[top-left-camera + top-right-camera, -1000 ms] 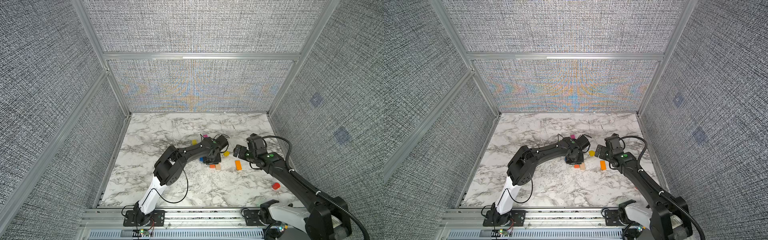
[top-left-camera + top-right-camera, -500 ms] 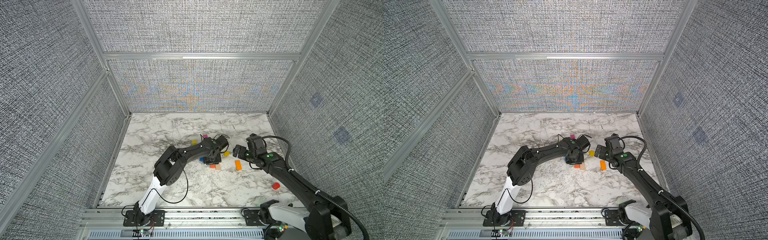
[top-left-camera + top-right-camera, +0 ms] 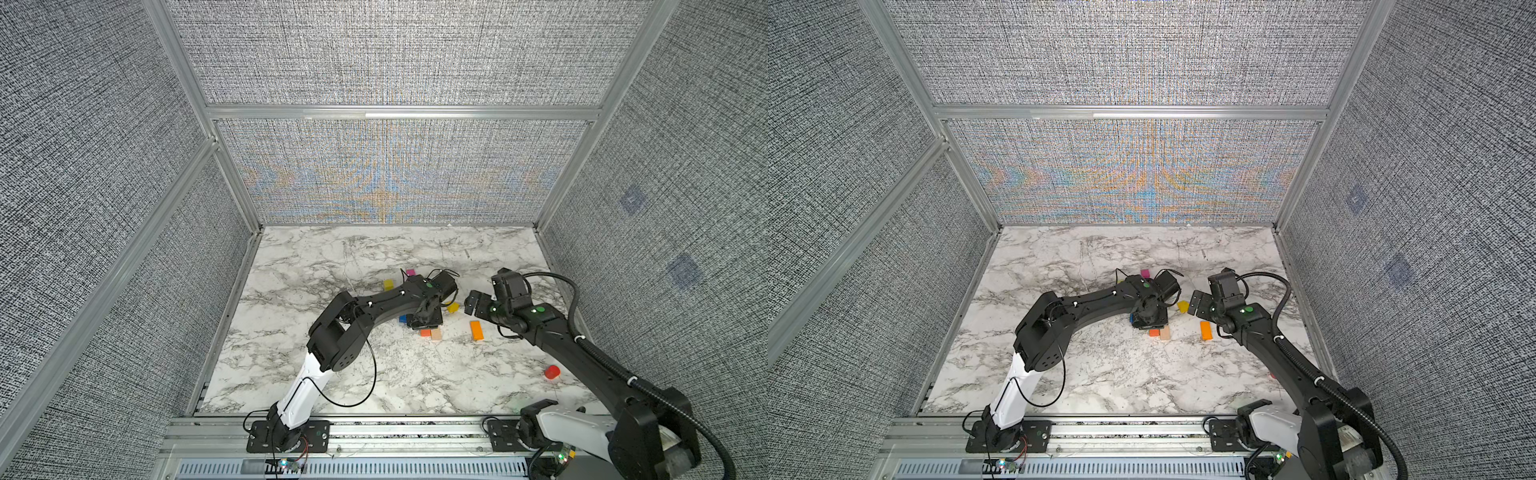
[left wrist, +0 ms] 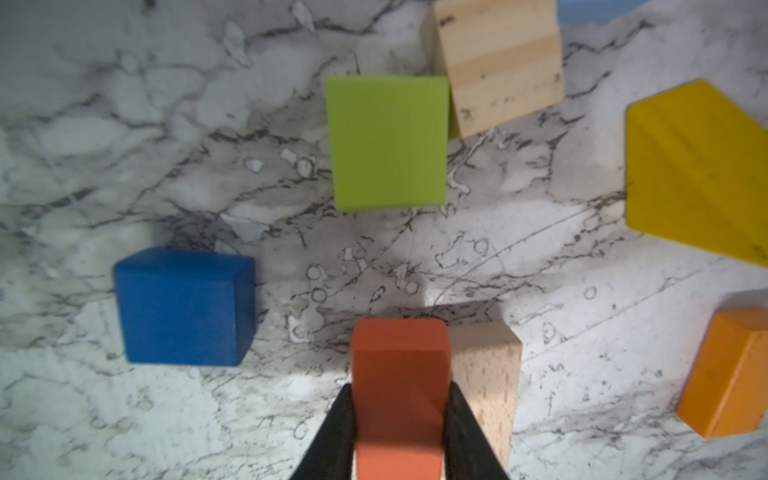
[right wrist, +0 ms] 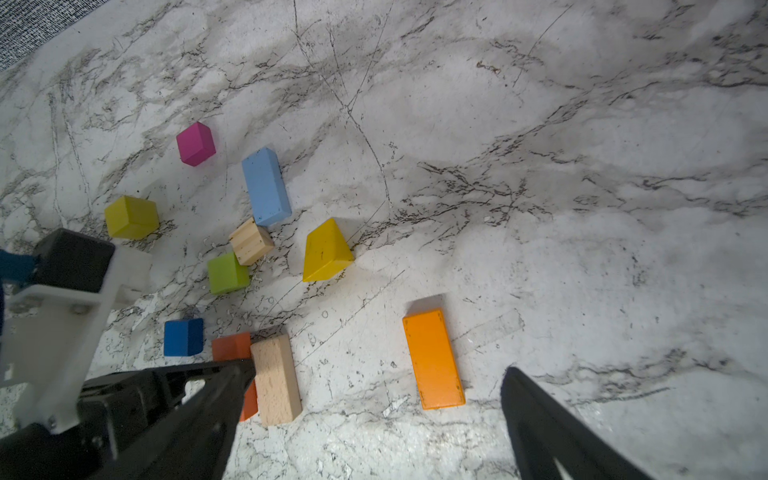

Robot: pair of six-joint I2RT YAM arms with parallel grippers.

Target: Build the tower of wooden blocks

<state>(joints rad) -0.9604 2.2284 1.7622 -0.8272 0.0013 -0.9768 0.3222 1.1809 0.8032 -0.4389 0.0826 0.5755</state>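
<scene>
The wood blocks lie singly on the marble, and no tower shows in any view. My left gripper [image 4: 399,415] is down at the table, shut on an orange-red brick [image 4: 399,365], one finger against each long side. That brick lies against a tan brick [image 4: 486,365]. In both top views the left gripper [image 3: 424,322] covers most of the orange-red brick [image 3: 424,333]. My right gripper [image 5: 378,370] hangs open and empty above the table, with a wide orange brick [image 5: 434,359] lying between its fingers' lines.
Around the left gripper sit a blue cube [image 4: 183,307], a green cube [image 4: 388,141], a tan cube [image 4: 498,62] and a yellow wedge [image 4: 698,174]. Farther back lie a light blue brick [image 5: 266,187], a magenta cube [image 5: 195,143] and a yellow cube [image 5: 131,217]. A red piece [image 3: 552,372] sits front right.
</scene>
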